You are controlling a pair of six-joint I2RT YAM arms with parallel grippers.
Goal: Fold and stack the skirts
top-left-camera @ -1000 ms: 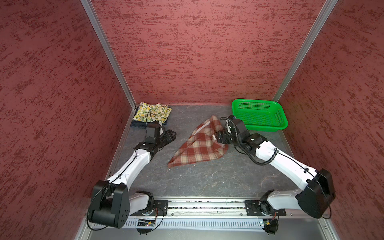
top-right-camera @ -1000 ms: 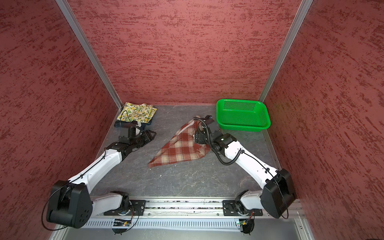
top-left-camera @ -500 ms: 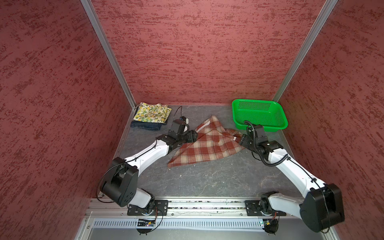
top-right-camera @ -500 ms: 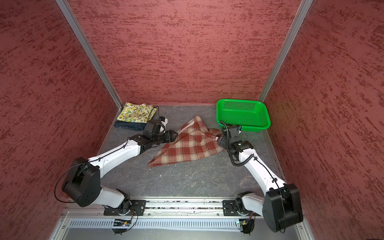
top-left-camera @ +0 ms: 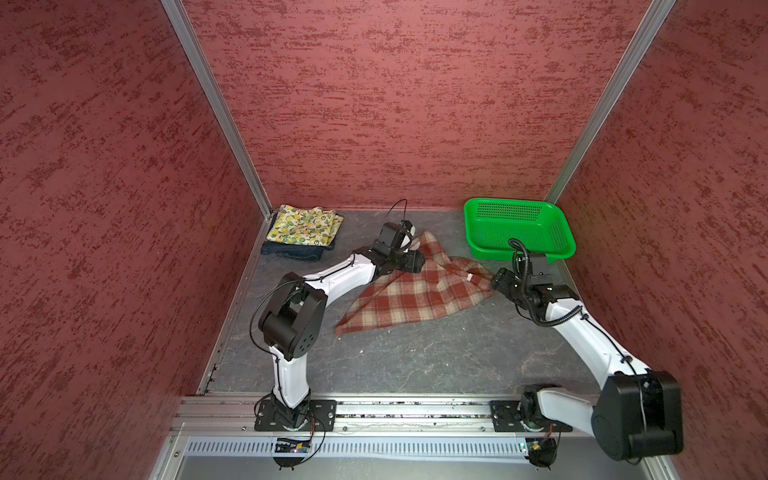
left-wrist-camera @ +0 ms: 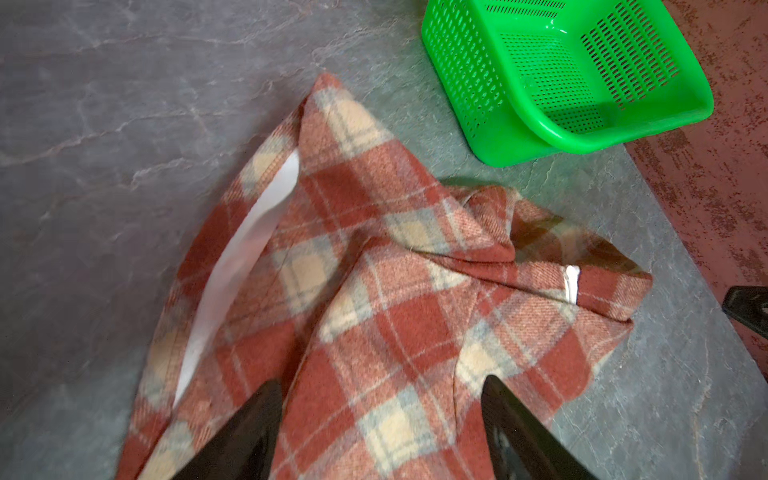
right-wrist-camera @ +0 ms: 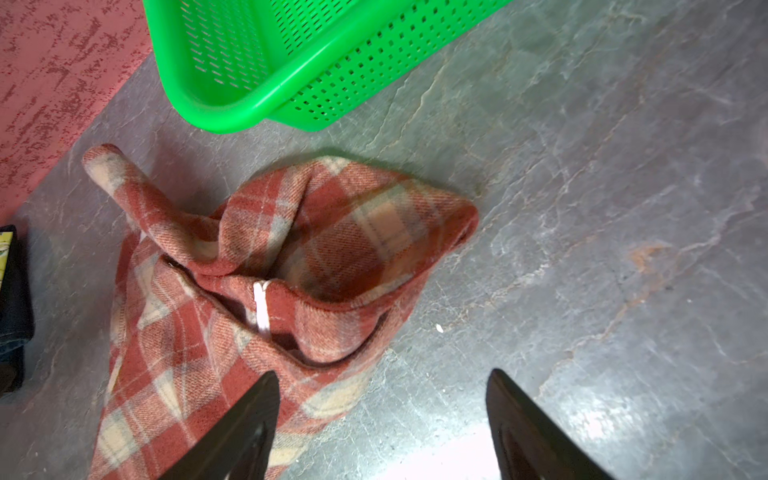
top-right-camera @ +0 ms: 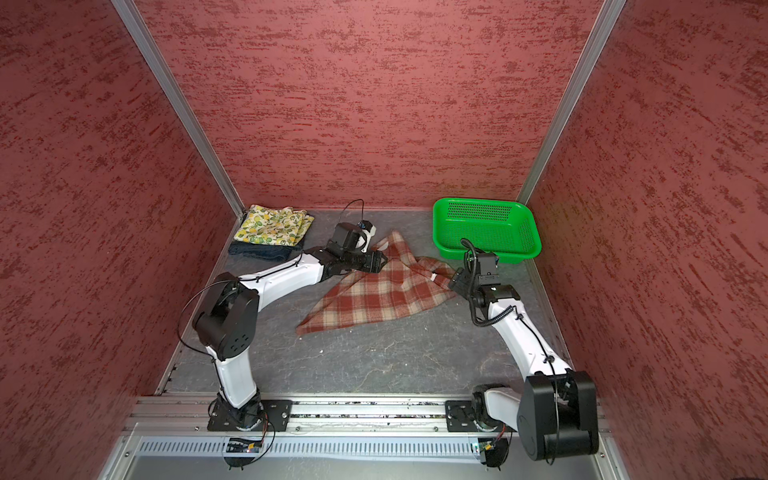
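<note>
Lying unfolded in a rough triangle mid-table, between the two arms: the plaid skirt (top-left-camera: 419, 291), with its bunched, open end toward the green basket (top-left-camera: 515, 202), near it but apart. Hovering over the far left part of that cloth, jaws spread wide and nothing pinched: the left gripper (left-wrist-camera: 380, 382). Likewise wide open and holding nothing at the bunched end, one finger above the cloth's edge and the other above the bare table (right-wrist-camera: 623, 208): the right gripper (right-wrist-camera: 382, 374). Judged thick, woolly and soft. Light enough for one arm, but limp, so likely to sag and drag on the table rather than slide. Little risk of slipping from the pads, none of breaking. Best taken at two points of one edge: probably the rumpled opening by the white tab (right-wrist-camera: 261, 309) on the right side, and the far pointed corner (left-wrist-camera: 328, 89) on the left, pinching all layers together, white lining (left-wrist-camera: 249, 232) included. Already folded and stacked in the far left corner: the lemon-print skirt (top-left-camera: 305, 224) on top of the denim skirt (top-left-camera: 291, 252). By count: three skirts, two folded and one not; one basket; two grippers.
</note>
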